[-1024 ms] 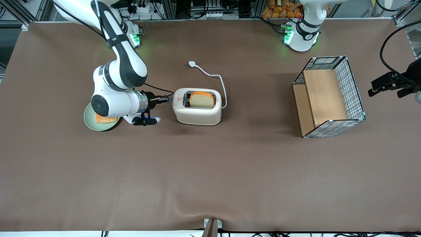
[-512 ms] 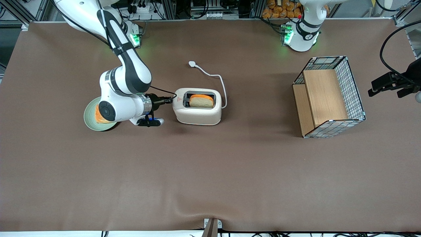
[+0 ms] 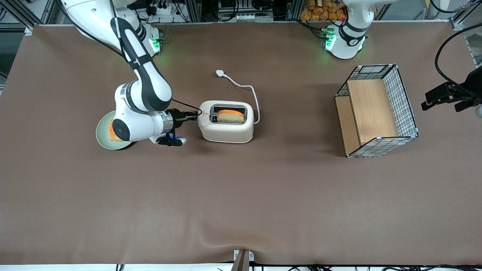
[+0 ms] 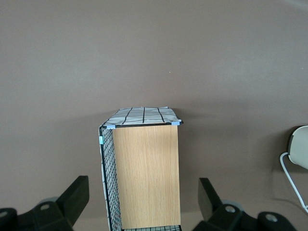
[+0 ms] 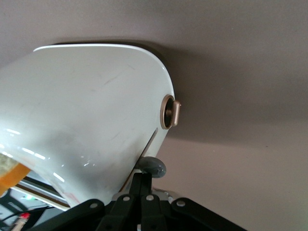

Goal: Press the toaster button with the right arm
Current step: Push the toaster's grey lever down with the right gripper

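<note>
The end effector [image 3: 192,117], fingers pressed together, bears on the toaster button [image 5: 153,167] at the toaster's [image 3: 226,128] end wall; bare brown surface [image 3: 241,195] spreads nearer the front camera.

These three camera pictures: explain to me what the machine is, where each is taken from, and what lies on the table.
The front view looks down on a brown table. The white jointed right arm ends in a black pincer, shut and empty, at the end of the toaster, which holds a bread slice. Under the arm a green plate carries another slice. Toward the parked arm's end lies a wire basket. The right wrist view rides on the working arm: the pincer's tips meet the grey toaster button. The left wrist view shows the basket from above.
</note>
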